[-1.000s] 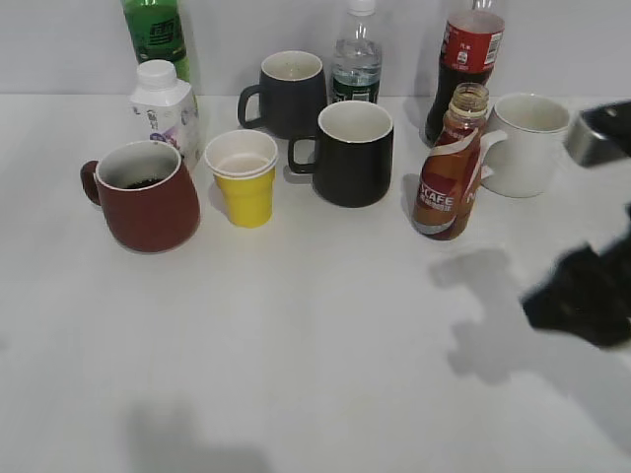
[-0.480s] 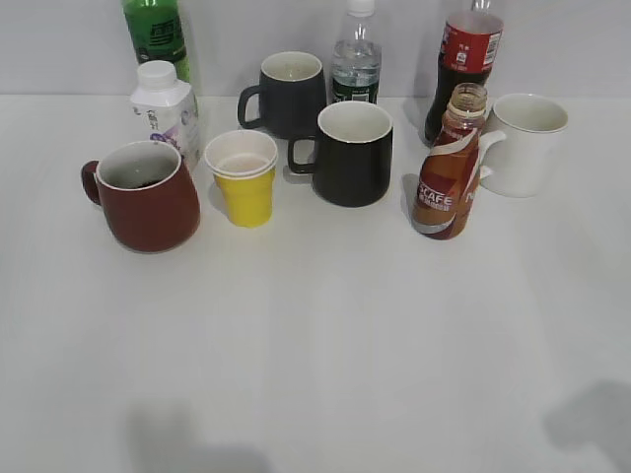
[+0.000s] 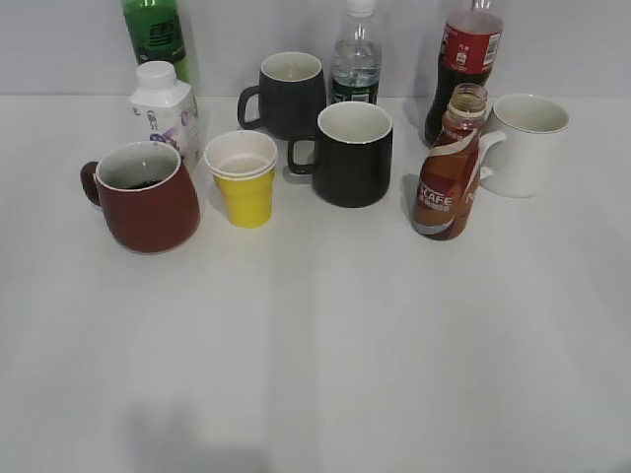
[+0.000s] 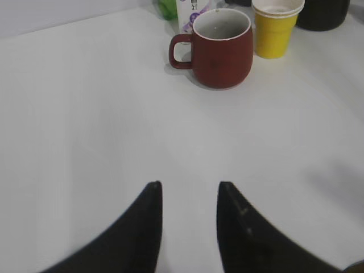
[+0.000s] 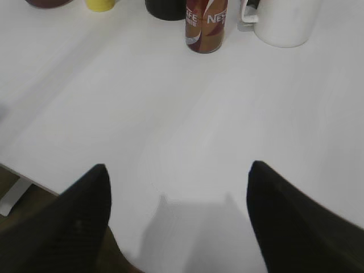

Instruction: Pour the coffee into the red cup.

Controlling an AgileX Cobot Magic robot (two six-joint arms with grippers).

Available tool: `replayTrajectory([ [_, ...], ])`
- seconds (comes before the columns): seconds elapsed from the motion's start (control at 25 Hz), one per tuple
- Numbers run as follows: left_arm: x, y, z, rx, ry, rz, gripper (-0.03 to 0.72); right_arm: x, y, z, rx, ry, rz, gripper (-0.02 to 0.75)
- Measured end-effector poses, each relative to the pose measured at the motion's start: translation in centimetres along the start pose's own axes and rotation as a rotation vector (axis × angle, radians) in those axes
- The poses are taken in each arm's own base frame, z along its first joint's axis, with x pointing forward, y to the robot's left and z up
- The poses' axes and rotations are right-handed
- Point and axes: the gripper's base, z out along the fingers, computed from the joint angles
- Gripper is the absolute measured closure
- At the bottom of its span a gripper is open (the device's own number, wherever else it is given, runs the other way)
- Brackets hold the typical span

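The Nescafe coffee bottle (image 3: pixel 449 172) stands upright and uncapped at the right, beside a white mug; its lower part shows in the right wrist view (image 5: pixel 203 27). The red cup (image 3: pixel 146 197) stands at the left with dark liquid in its bottom; it also shows in the left wrist view (image 4: pixel 220 46). My left gripper (image 4: pixel 187 185) is open and empty over bare table, well short of the red cup. My right gripper (image 5: pixel 177 166) is wide open and empty near the table's front edge, far from the bottle. Neither gripper shows in the exterior view.
A yellow paper cup (image 3: pixel 243 178), two black mugs (image 3: pixel 351 153) (image 3: pixel 289 93), a white mug (image 3: pixel 527 144), a white carton (image 3: pixel 165 105), and green (image 3: pixel 155 34), clear (image 3: pixel 356 61) and cola (image 3: pixel 468 54) bottles stand along the back. The table's front edge shows in the right wrist view (image 5: pixel 23 176).
The right arm, seen at the right edge one second ago, has drawn back out of the exterior view. The bottle and cups have not moved.
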Motion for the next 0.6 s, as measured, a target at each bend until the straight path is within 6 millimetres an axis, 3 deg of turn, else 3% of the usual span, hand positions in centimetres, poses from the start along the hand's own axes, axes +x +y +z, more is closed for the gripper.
replayTrajectory([
  [0.6,0.00,0.00,0.00,0.000,-0.003,0.001,0.446,-0.08,0.00,0.00,0.004,-0.011,0.007,0.183],
])
